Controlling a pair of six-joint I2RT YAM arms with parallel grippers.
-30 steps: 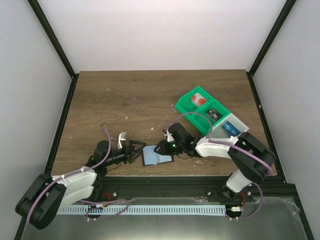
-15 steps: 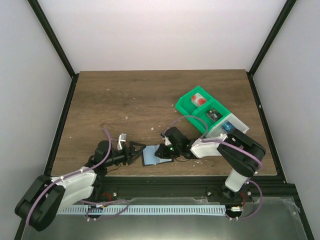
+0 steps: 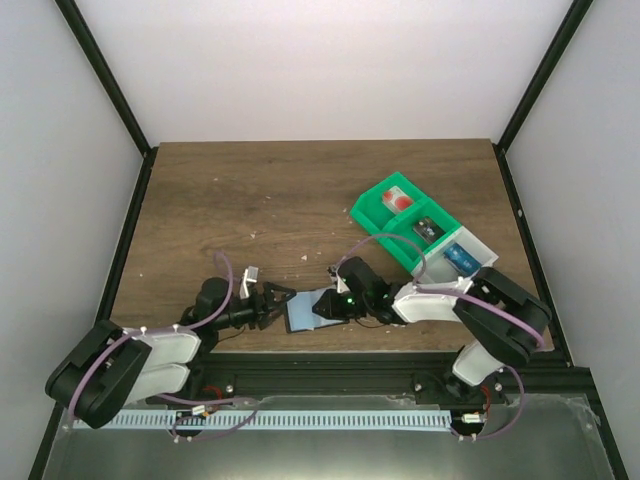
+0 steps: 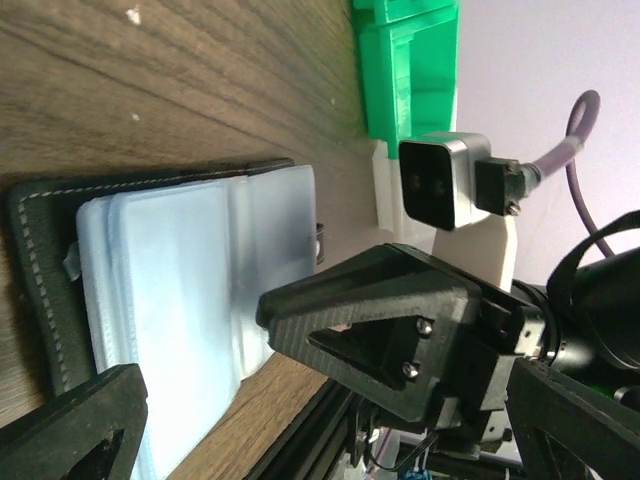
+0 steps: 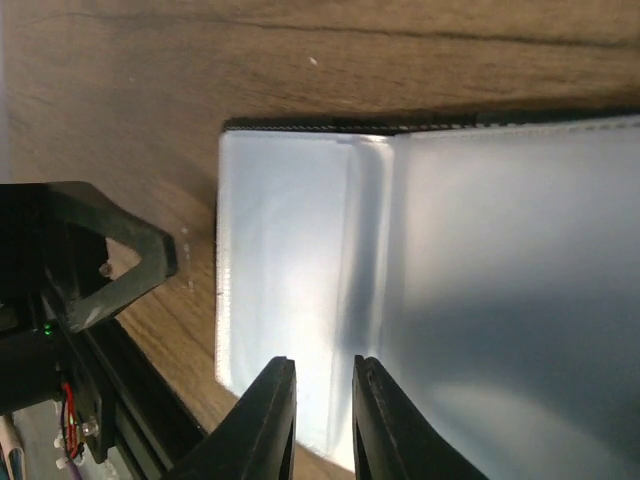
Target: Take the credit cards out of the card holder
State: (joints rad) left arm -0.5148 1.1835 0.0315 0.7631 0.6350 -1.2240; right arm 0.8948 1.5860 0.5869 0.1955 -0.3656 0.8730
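Observation:
The card holder (image 3: 303, 312) lies open on the table near the front edge, pale blue-grey inside (image 5: 300, 260) with a black stitched rim (image 4: 35, 270). No card shows in its slots. My left gripper (image 3: 277, 299) stands wide open at its left edge, its fingers (image 4: 70, 430) to either side. My right gripper (image 3: 327, 303) hovers low over the holder's inner face from the right; its jaws (image 5: 322, 420) are a narrow gap apart with nothing between them. A white credit card with a red blotch (image 3: 398, 200) lies in the green tray, and a blue one (image 3: 460, 255) in the clear-white tray.
The green tray (image 3: 372, 212) and the clear-white tray (image 3: 478, 248) stand at the right behind the right arm. The black front rail (image 3: 330, 365) runs just below the holder. Small crumbs dot the wooden table (image 3: 280, 190).
My left gripper has come down a little by the holder's left edge. The right gripper shifted slightly over the holder's right half, whose flap now sits a little raised.

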